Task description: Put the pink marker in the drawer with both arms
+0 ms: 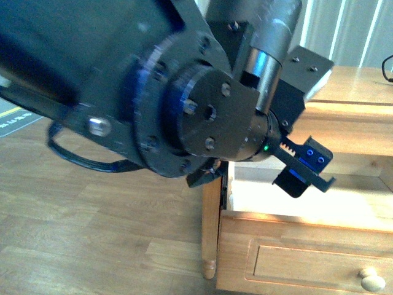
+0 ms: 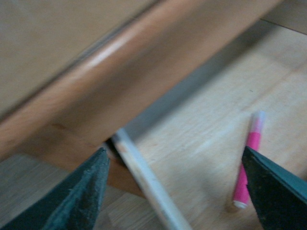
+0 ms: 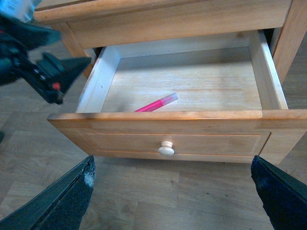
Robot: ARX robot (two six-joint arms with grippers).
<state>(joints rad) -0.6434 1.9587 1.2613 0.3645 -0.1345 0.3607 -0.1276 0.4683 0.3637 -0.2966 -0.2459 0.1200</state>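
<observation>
The drawer (image 3: pixel 216 139) stands pulled out, its pale knob (image 3: pixel 166 149) facing me. The pink marker (image 3: pixel 156 103) lies loose on the bare-wood floor inside, near the front wall. In the left wrist view the marker (image 2: pixel 249 163) lies on the drawer floor (image 2: pixel 201 120) beside one finger, untouched. My left gripper (image 2: pixel 177 191) is open and empty, hovering at the drawer's side wall; it also shows in the right wrist view (image 3: pixel 53 74) and in the front view (image 1: pixel 305 165). My right gripper (image 3: pixel 172 199) is open and empty over the floor, in front of the drawer and apart from it.
The cabinet top (image 1: pixel 356 77) sits above the drawer, with a dark object at its far right edge (image 1: pixel 387 67). A cabinet leg (image 1: pixel 210 233) stands on wood-plank flooring (image 1: pixel 92 233). The left arm's bulk (image 1: pixel 123 80) fills much of the front view.
</observation>
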